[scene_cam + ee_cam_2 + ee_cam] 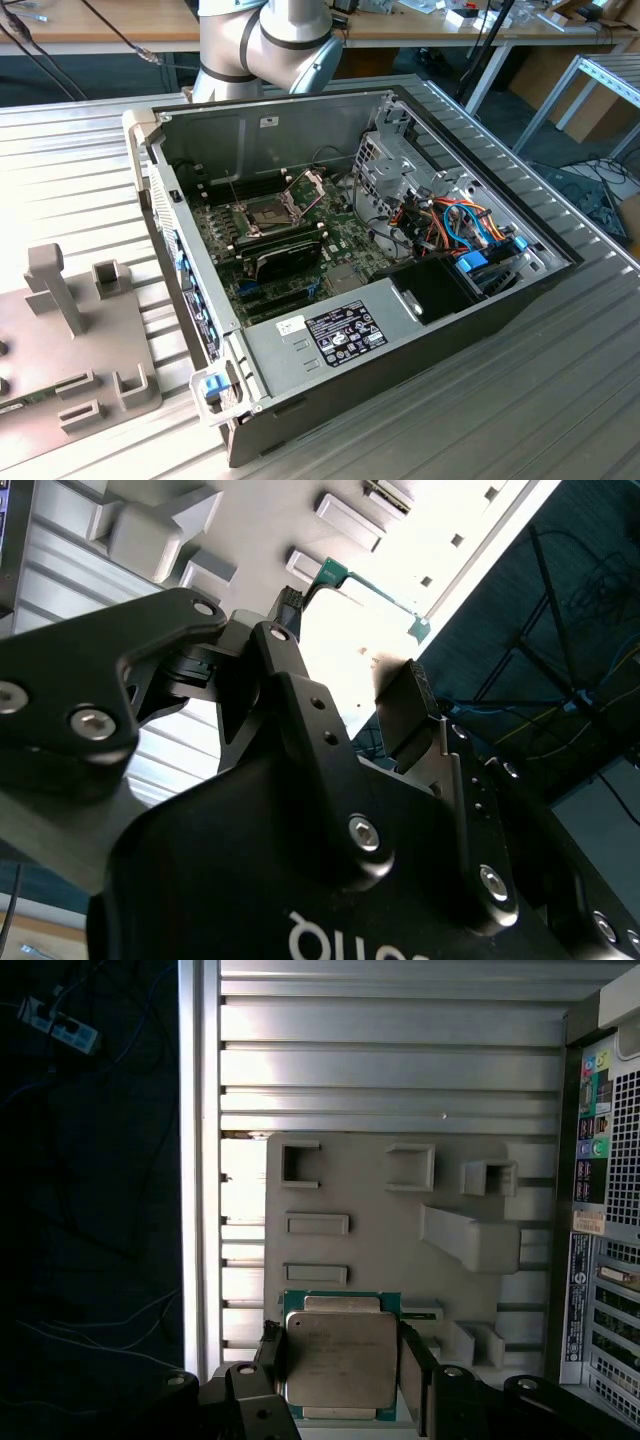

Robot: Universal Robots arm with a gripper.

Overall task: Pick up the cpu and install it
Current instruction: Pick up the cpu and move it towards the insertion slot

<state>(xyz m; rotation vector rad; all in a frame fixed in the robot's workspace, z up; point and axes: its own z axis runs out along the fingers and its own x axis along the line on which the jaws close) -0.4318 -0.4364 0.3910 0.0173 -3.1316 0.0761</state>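
Two black fingers (413, 1365) of the gripper (342, 1340) appear to pinch the flat square silver-grey cpu (340, 1360) by its green side edges, at the pale grey fixture plate's (380, 1230) edge. It is likely light, stiff and fragile, so an edge grip suits it.

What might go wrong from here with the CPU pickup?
The end effector brackets the cpu at the grey fixture; an uneven grip might tilt or drop it. The socket sits deep in the computer case beside its raised frame, so a snag is possible.
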